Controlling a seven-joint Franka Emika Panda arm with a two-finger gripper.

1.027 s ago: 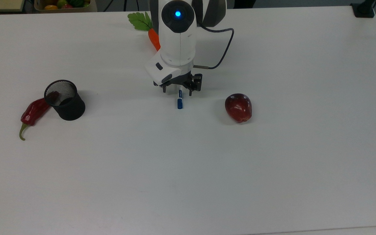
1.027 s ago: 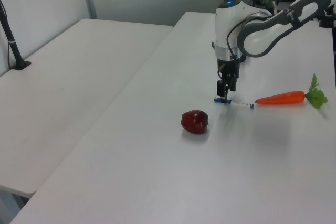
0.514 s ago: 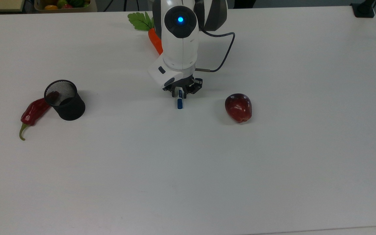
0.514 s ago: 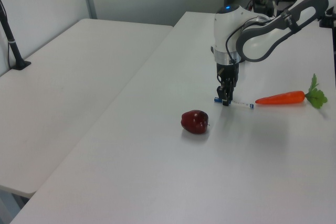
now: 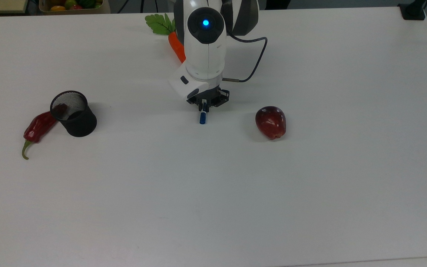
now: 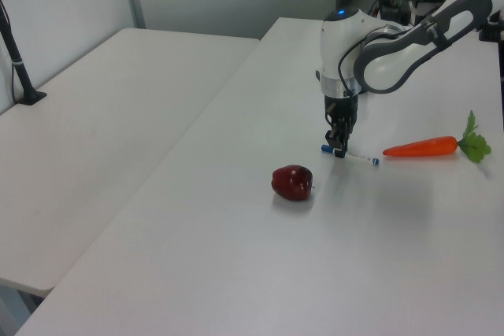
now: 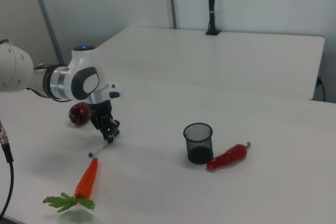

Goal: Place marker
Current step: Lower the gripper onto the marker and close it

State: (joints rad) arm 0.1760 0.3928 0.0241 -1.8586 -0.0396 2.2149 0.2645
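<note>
The marker point(image 5: 202, 118) is a slim white pen with a blue cap, near the table's middle in the top view. It also shows as a thin white line in the left view point(image 6: 361, 156) and the right view point(image 7: 100, 148), where it slants up at the blue-capped end. My gripper point(image 5: 204, 106) points straight down over the pen's capped half and is shut on the marker. The blue cap sticks out toward the top view's bottom. The arm's wrist hides the rest of the pen in the top view. The gripper point(image 6: 339, 149) sits at table level.
A black mesh cup point(image 5: 74, 115) stands at the top view's left with a red chili pepper point(image 5: 37, 128) against it. A red apple point(image 5: 271, 121) lies right of the gripper in the top view. An orange carrot point(image 5: 175, 44) lies behind the arm. A box of fruit point(image 5: 70, 4) sits beyond the table's far left edge.
The fingers, wide open a second ago, have closed in on the marker. The blue cap has shifted slightly toward the top view's left.
</note>
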